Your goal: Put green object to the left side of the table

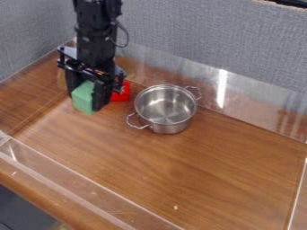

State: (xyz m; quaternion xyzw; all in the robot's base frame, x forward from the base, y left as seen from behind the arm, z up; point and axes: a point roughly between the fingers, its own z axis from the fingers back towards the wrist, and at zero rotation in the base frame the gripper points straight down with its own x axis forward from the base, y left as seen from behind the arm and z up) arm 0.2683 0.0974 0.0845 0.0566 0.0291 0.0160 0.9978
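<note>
The green object (84, 97) is a small matte block held low over the back left of the brown wooden table (156, 171). My gripper (86, 86) comes down on it from above and is shut on it, black fingers on either side. Whether the block touches the tabletop I cannot tell. The arm rises straight up behind it.
A steel pot (164, 108) with side handles stands just right of the block. A red object (115, 91) peeks out behind the gripper. Low clear plastic walls (72, 193) edge the table, and a grey fabric wall stands at the back.
</note>
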